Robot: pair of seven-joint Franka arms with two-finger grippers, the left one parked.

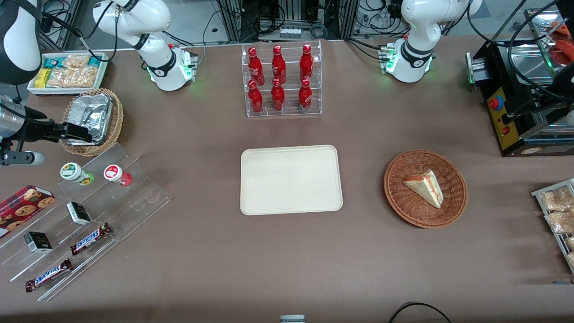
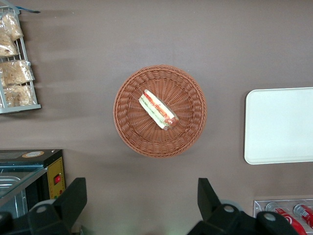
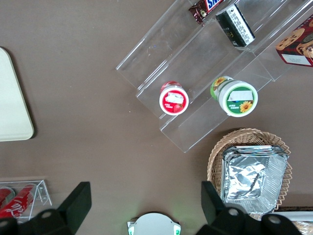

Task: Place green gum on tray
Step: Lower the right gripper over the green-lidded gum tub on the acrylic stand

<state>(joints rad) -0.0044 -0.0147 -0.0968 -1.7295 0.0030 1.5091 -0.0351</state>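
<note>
The green gum stands upright on the top step of a clear acrylic stand, beside a like bottle with a red label. In the right wrist view the green gum shows its white lid with a sunflower label. My gripper hangs open and holds nothing, high over a wicker basket of foil trays, farther from the front camera than the gum. Its open gripper shows the table and a white robot-arm base between the fingers. The cream tray lies flat at mid-table with nothing on it.
The acrylic stand also holds Snickers bars and small dark boxes. A cookie box lies beside it. A rack of red bottles stands farther back than the tray. Toward the parked arm's end sits a basket with a sandwich.
</note>
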